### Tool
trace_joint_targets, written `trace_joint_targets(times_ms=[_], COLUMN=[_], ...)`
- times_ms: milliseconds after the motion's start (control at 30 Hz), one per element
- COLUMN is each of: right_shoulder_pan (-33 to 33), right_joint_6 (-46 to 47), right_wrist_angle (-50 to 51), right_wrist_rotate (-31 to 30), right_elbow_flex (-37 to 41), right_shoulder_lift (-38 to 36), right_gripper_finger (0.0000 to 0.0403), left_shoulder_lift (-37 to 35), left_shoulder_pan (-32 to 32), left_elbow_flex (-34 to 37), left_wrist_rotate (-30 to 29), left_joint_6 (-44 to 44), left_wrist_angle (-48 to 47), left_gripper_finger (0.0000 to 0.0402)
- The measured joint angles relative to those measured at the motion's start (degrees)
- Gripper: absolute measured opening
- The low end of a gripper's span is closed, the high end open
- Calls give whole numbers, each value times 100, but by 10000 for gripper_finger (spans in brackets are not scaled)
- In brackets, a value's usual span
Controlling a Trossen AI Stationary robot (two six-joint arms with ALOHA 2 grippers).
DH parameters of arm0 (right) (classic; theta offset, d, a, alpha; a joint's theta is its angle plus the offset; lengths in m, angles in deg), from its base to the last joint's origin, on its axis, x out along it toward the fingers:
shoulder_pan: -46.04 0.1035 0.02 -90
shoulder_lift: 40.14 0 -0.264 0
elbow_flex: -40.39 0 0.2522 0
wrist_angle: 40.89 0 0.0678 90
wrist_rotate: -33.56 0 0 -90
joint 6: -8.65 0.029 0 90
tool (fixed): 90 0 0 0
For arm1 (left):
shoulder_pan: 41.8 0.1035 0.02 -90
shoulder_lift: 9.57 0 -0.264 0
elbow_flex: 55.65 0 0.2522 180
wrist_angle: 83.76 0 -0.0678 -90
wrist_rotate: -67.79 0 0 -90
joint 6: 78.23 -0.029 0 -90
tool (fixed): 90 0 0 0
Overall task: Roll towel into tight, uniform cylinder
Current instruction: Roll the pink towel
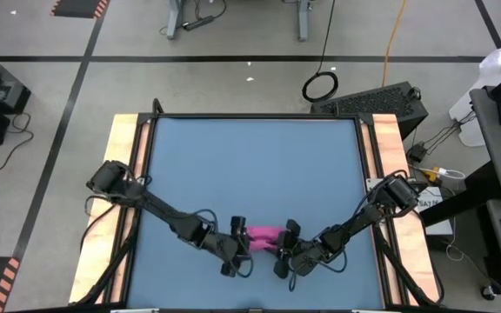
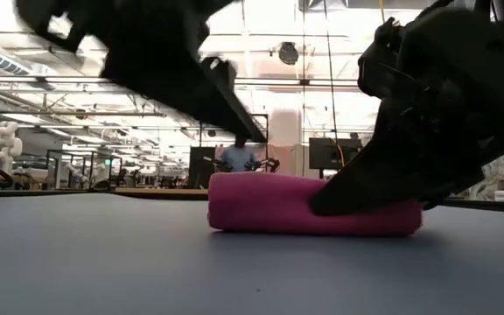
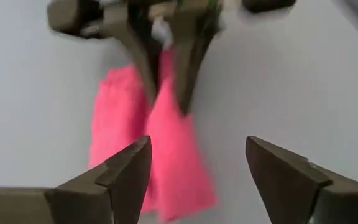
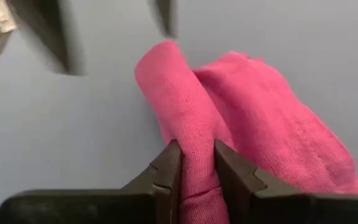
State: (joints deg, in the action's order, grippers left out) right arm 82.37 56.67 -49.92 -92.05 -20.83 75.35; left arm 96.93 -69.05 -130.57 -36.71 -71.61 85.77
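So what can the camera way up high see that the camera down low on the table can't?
Only the high view shows the whole blue table, both arms reaching in from its sides, and the left end effector beside the roll's end. Only the low view shows the room behind, with a person far off. Both show the pink towel rolled into a stubby cylinder, with the right end effector at its other end.

Around your blue desk [image 1: 250, 174] you have grey floor [image 1: 224, 83] crossed by dark tape lines. Just beyond the desk's far right corner sits a black box like a speaker, with a coiled cable [image 1: 320, 85] beside it. Far behind the desk, ceiling lights [image 2: 77, 66] brighten a long hall where a person [image 2: 237, 156] stands.
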Motion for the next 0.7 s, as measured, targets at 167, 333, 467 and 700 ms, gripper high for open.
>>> trace_joint_targets(times_ms=[167, 333, 467, 700], right_shoulder_pan=[-32, -30, -41, -35], right_joint_6=[150, 241, 339, 199], right_wrist_angle=[-36, -59, -87, -97], right_wrist_rotate=[352, 409, 426, 420], right_elbow_flex=[8, 7, 9, 9], right_shoulder_lift=[-104, -150, -150, -152], right_gripper_finger=[65, 66, 67, 69], left_shoulder_lift=[383, 657, 755, 765], left_shoulder_pan=[-140, -139, -139, -169], left_elbow_flex=[-3, -5, -7, -7], left_wrist_rotate=[-598, -599, -599, -540], left_joint_6=[40, 143, 343, 453], left_wrist_angle=[189, 243, 302, 382], left_gripper_finger=[265, 247, 204, 76])
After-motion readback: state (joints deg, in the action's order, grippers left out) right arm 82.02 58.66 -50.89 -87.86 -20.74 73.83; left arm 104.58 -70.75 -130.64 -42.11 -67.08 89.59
